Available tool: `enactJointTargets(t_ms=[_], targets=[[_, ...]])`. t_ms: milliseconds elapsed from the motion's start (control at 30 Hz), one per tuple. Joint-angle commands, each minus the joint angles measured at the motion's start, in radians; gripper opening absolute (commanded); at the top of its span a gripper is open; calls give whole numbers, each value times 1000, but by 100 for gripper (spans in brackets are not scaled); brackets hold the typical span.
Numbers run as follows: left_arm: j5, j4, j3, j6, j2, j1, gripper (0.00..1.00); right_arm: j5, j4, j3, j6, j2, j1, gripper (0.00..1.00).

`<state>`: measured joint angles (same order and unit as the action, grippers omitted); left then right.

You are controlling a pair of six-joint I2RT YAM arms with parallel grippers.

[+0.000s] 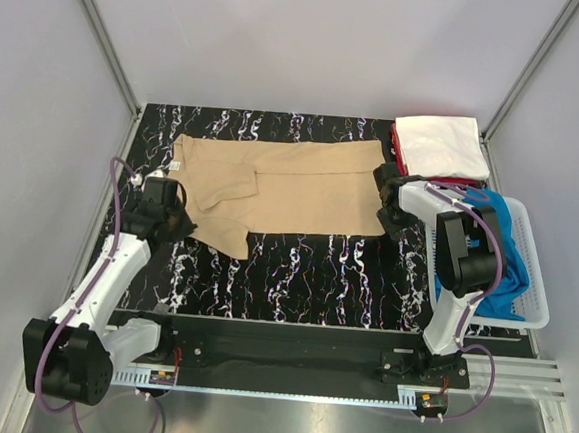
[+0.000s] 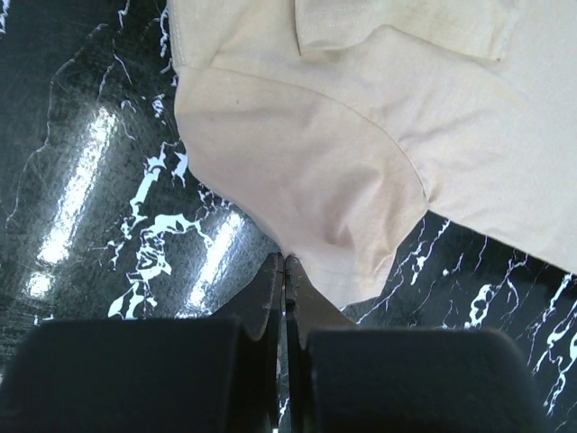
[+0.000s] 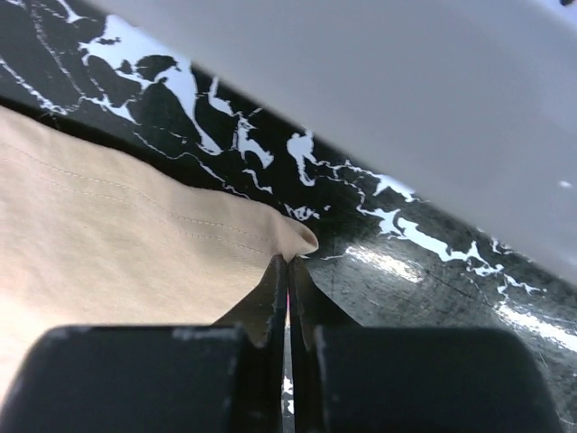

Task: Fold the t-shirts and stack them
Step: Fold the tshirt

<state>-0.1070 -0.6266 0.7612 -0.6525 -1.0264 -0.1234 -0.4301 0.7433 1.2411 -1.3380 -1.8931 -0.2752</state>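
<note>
A tan t-shirt [image 1: 282,181] lies partly folded on the black marbled table [image 1: 305,273], collar to the left and hem to the right. My left gripper [image 1: 182,211] is at the near left sleeve [image 2: 306,171]. Its jaws are shut, and the sleeve's edge meets their tips [image 2: 285,262]. My right gripper [image 1: 382,196] is at the hem's right side, shut on a puckered corner of the tan cloth [image 3: 290,236]. A folded white t-shirt [image 1: 439,143] lies on a red one [image 1: 402,161] at the back right. A bright blue t-shirt [image 1: 502,255] hangs in the basket.
A white mesh basket [image 1: 532,266] stands at the table's right edge beside the right arm. Grey walls with metal posts enclose the back and both sides. The arms' base rail [image 1: 278,361] runs along the near edge.
</note>
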Motion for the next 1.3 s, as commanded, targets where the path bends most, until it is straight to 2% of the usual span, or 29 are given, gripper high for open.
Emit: enactJointTargets(t_ms=[0,67,267,567,767,1000,1267], targets=[[24,56,79,19,-29,34,0,-68,-44,4,81,49,-5,0],[38,62,121,30,-64,62,0,-67,-79,26,138,55,-5,0],[101,119,222,62,-150,117,0,65,-246,53,402,22,-7,0],[164,128,383,105,-348,232,0,44,-271,217,578,-50,-2,0],[187,128,516,125,-501,272,0,73,-259,310,617,-132,21,0],[302,110,702,155,-693,272,0,57,-236,406,648,-201,34,0],[285,-7,895,195,-888,274,0,40,-213,472,657,-244,57,0]])
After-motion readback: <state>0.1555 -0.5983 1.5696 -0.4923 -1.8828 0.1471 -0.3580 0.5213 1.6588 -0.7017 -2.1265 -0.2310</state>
